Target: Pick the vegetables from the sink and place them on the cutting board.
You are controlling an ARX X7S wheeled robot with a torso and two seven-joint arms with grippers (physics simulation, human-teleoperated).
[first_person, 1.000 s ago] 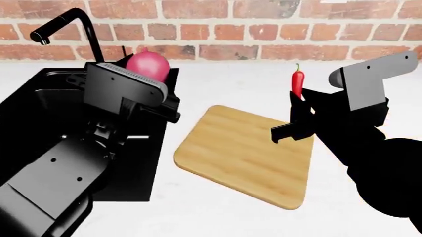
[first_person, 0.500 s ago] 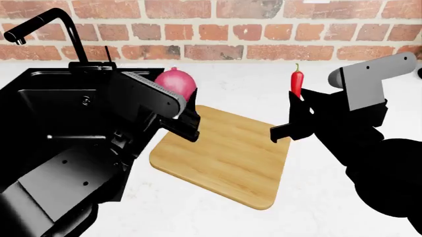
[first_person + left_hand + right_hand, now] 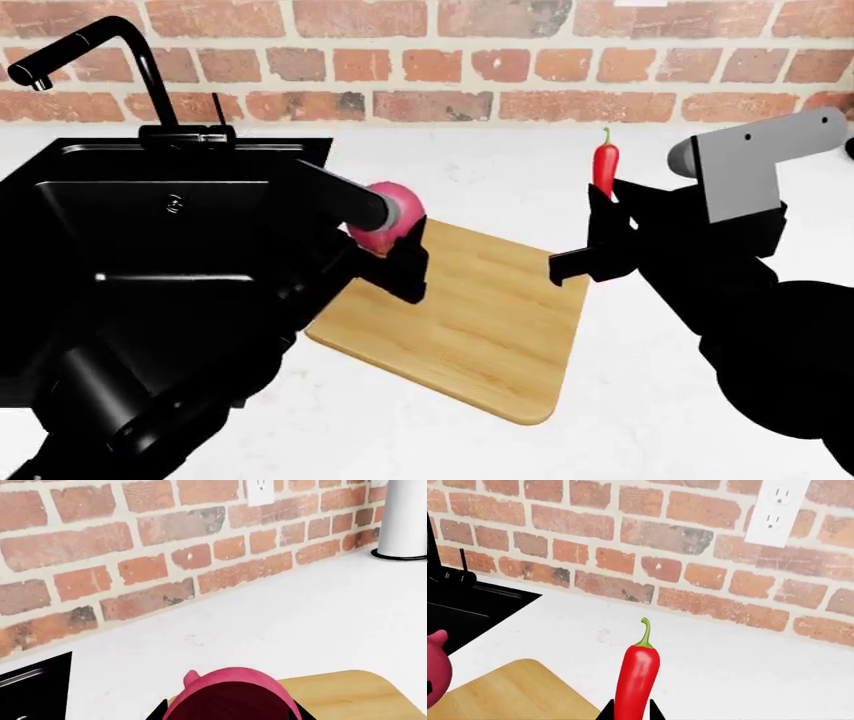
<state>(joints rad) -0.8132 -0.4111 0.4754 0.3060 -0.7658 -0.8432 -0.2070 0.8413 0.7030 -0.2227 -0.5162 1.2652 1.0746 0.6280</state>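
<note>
My left gripper (image 3: 395, 240) is shut on the purplish-red onion (image 3: 388, 217) and holds it low over the left corner of the tan cutting board (image 3: 467, 320). The onion fills the bottom of the left wrist view (image 3: 230, 697), with the board (image 3: 347, 695) behind it. My right gripper (image 3: 603, 215) is shut on the red chili pepper (image 3: 606, 166), held upright above the board's right edge. The pepper shows in the right wrist view (image 3: 638, 680), where the onion (image 3: 437, 667) and board (image 3: 507, 692) are also visible. The black sink (image 3: 147, 260) lies at the left.
The black faucet (image 3: 94, 60) stands behind the sink. A red brick wall (image 3: 534, 60) runs along the back of the white counter (image 3: 507, 170). A wall outlet (image 3: 777, 510) is on the wall. A white cylinder (image 3: 403, 520) stands near the wall.
My left arm has carried the onion from over the sink rightward and down to the board's left corner. The right gripper with the pepper has barely moved.
</note>
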